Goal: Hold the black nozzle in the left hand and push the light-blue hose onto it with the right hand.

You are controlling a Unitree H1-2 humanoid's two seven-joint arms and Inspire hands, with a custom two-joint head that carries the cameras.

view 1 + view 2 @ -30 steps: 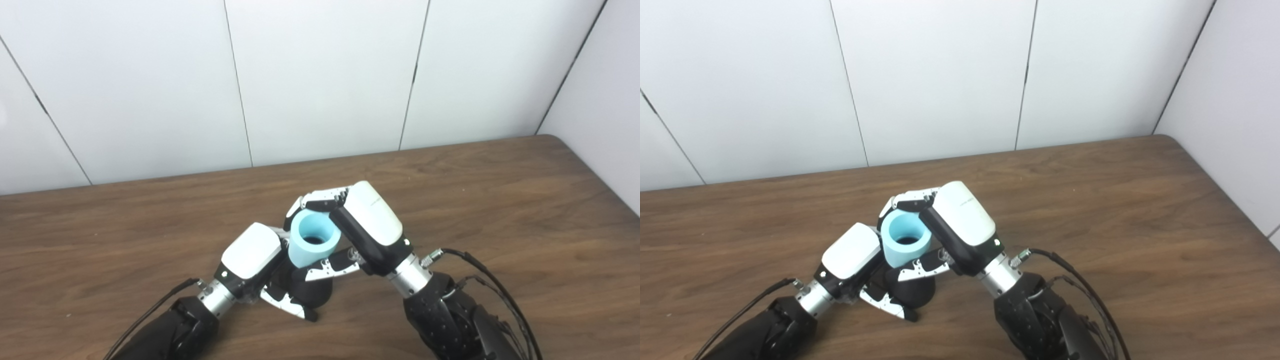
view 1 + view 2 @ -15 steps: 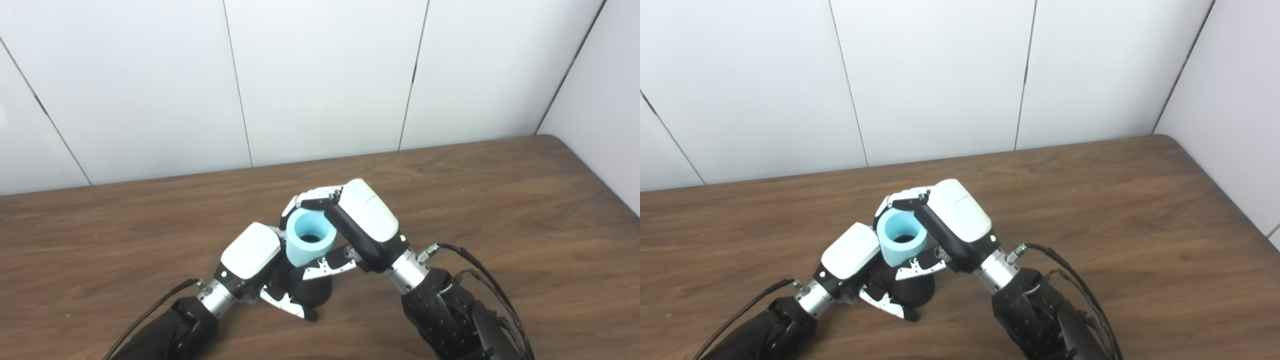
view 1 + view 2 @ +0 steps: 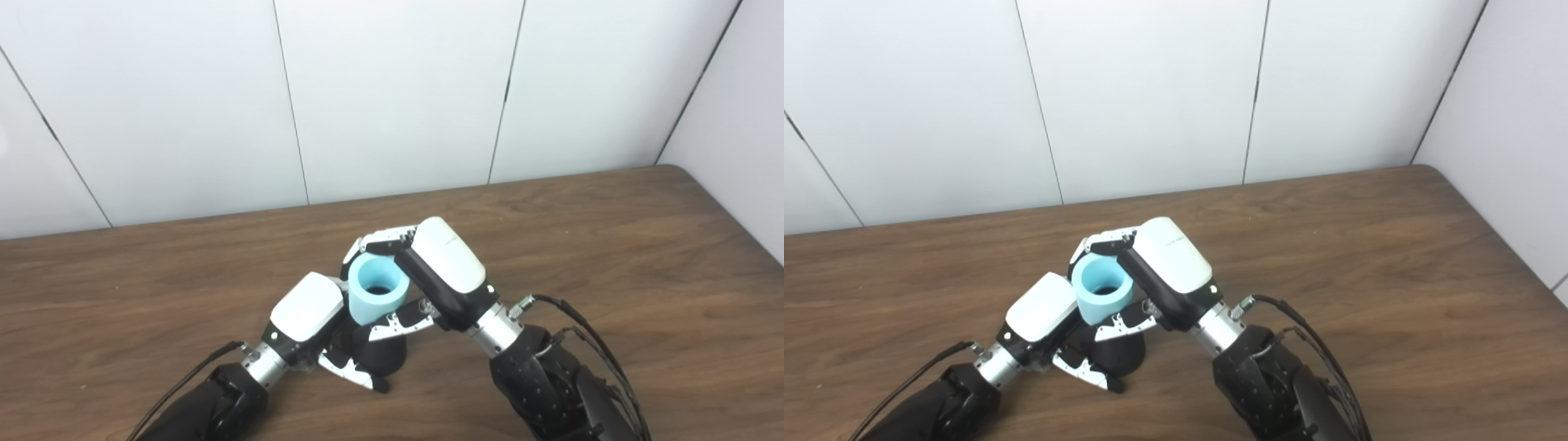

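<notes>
Right robot hand (image 3: 438,269) wrapped round the hose (image 3: 376,296), fingers (image 3: 383,239) over the far side at 12 o'clock, thumb (image 3: 398,324) across the near side at 6. Hose held nearly upright, tilted a little toward 11, open bore facing up to the cameras. Lower end of the hose down against the nozzle (image 3: 380,355), at 12 o'clock from it; exact depth of the fit hidden behind the thumb and the hose wall.

Left robot hand (image 3: 306,315) closed on the nozzle from 9 o'clock, white back of the hand touching or just beside the hose, fingertips (image 3: 358,376) curled under the black body at 6. Nozzle kept low, near the surface (image 3: 612,245); whether resting on it or lifted just clear, cannot tell.

Judged from this: both grasps done, parts brought together and roughly lined up, hose apparently started on the nozzle. Left to do, as it seems: a firm push down along the nozzle's line with the right, braced by the left, until seated. Main risk a skewed hose catching at the rim.

Beyond the hands, bare brown surface all round, white panelled wall (image 3: 392,92) at 12 o'clock.
</notes>
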